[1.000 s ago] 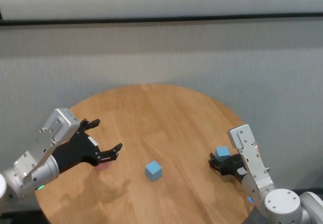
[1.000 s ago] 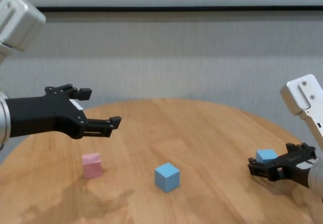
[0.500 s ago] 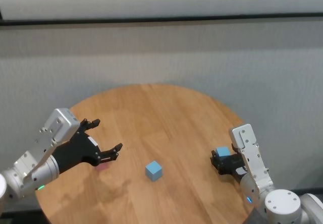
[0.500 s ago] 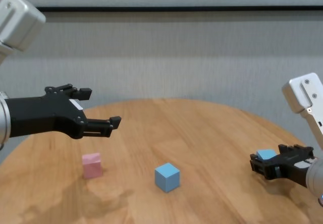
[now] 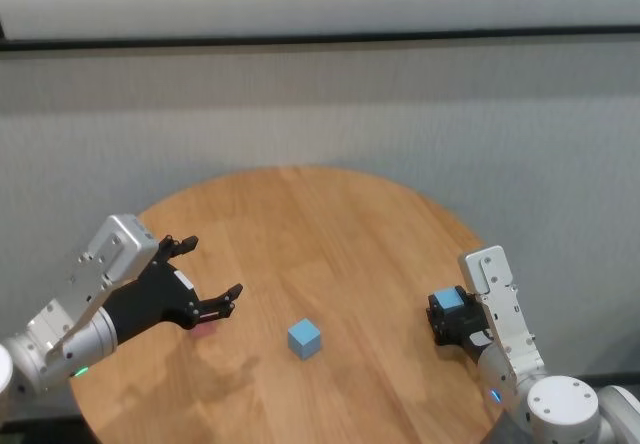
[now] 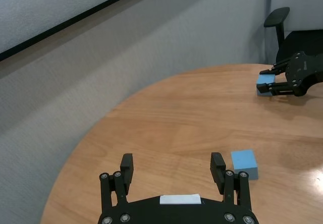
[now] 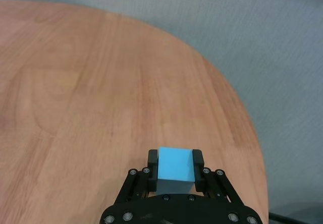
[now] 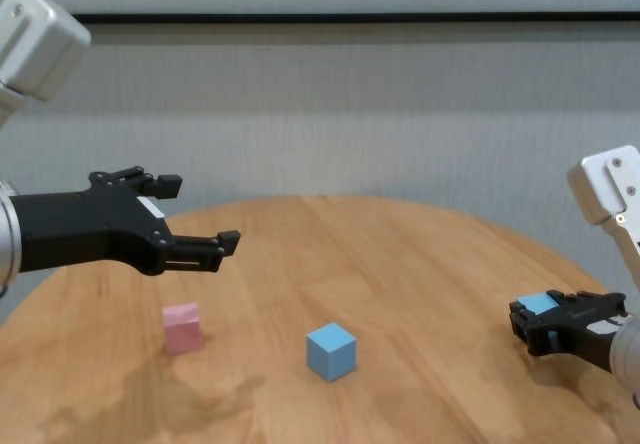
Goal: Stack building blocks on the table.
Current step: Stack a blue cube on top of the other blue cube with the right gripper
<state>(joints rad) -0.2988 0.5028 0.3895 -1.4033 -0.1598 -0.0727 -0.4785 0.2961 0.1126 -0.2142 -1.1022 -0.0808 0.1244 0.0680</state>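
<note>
My right gripper (image 5: 450,316) is shut on a light blue block (image 5: 447,301) near the table's right edge, low over the wood. In the right wrist view the block (image 7: 175,166) sits squarely between the two fingers (image 7: 198,161). The second light blue block (image 5: 305,338) stands alone near the middle front of the table (image 5: 320,234), and also shows in the chest view (image 8: 331,351). The pale pink block (image 8: 182,327) stands at the front left. My left gripper (image 8: 200,209) is open and empty, hovering above and just behind the pink block.
The round table's edge runs close behind the right gripper. A black office chair (image 6: 279,19) stands beyond the table on the right. A grey wall (image 5: 320,114) lies behind the table.
The right gripper's fingers have closed on the light blue block and it has moved slightly to the right. The left arm has not moved.
</note>
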